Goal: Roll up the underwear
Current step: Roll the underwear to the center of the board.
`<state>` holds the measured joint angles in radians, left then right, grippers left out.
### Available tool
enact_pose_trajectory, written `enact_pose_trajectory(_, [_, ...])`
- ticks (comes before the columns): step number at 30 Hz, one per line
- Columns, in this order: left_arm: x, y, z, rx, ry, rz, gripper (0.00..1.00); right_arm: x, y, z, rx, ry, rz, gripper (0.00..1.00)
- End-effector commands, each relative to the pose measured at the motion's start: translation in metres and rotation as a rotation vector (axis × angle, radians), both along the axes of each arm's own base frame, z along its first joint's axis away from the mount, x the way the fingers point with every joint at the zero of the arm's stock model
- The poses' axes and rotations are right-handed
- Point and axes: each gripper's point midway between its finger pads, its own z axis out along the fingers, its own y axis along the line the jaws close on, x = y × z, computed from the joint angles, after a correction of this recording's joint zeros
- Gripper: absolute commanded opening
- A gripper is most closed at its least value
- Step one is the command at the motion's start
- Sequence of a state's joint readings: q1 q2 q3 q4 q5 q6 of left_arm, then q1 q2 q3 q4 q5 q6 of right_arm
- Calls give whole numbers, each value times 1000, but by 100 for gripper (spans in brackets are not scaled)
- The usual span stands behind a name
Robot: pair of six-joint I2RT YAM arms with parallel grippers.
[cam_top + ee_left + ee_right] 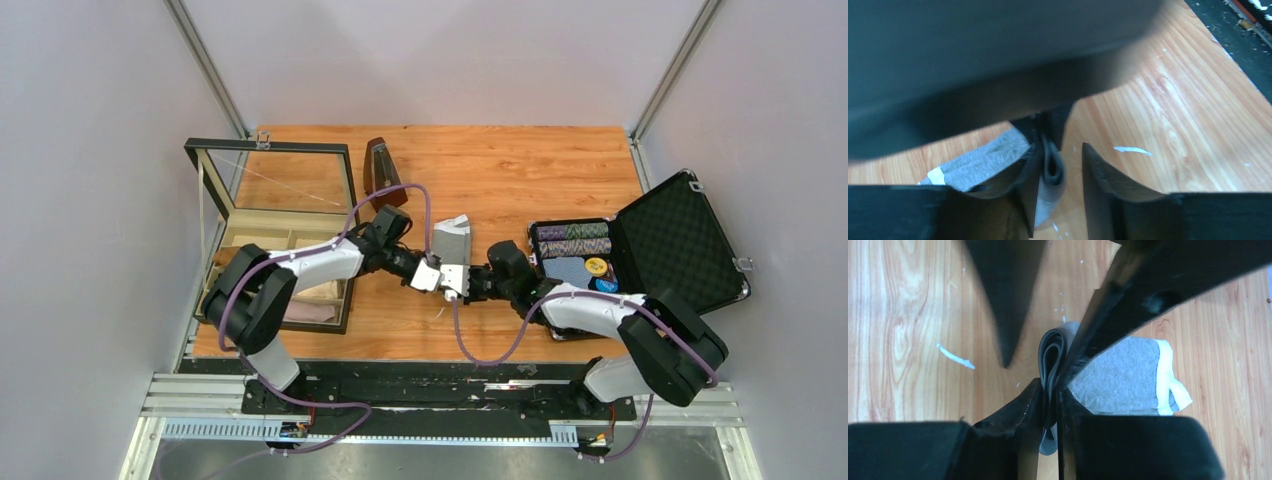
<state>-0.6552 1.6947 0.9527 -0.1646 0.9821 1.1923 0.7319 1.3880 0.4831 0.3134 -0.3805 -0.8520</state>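
The grey underwear (452, 243) with white edge trim lies mid-table, its near waistband end folded over. My right gripper (464, 284) is shut on that folded edge; in the right wrist view the gripper (1052, 402) pinches the dark fold (1050, 357), with grey fabric (1128, 375) and white trim spreading to the right. My left gripper (436, 277) faces it from the left. In the left wrist view its jaws (1060, 150) stand apart around the same fold (1053, 170), which rests against the left finger (1025, 190); bare wood shows beside the right finger.
A glass-lidded display box (270, 190) with compartments stands at the left. A dark wooden pyramid-shaped object (378, 165) stands behind the underwear. An open black case (680, 240) with poker chips is on the right. A white scrap (955, 356) lies on the wood.
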Motion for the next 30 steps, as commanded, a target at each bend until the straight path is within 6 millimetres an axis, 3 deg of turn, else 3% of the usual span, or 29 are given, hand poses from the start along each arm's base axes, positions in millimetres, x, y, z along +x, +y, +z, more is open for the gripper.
enact_pose_trajectory(1, [-3,13,27,-48,-112,61,49,-1,4,5,-56,111,30,11])
enact_pose_trajectory(6, [-5,33,37,-21,-128,180,56,-9,-5,-3,-130,203,60,4])
enact_pose_trajectory(7, [-5,39,41,-11,-135,222,56,-11,-4,6,-124,218,72,3])
enact_pose_trajectory(13, [-18,69,54,0,-155,345,57,-45,-3,12,-163,488,160,0])
enact_pose_trajectory(19, [-34,80,43,27,-149,320,57,-73,-11,16,-221,823,212,0])
enact_pose_trajectory(24, [-34,75,30,35,-130,287,57,-72,-20,2,-263,1018,221,0])
enact_pose_trajectory(30, [-25,67,24,39,-150,268,57,-56,-25,-15,-300,1117,231,0])
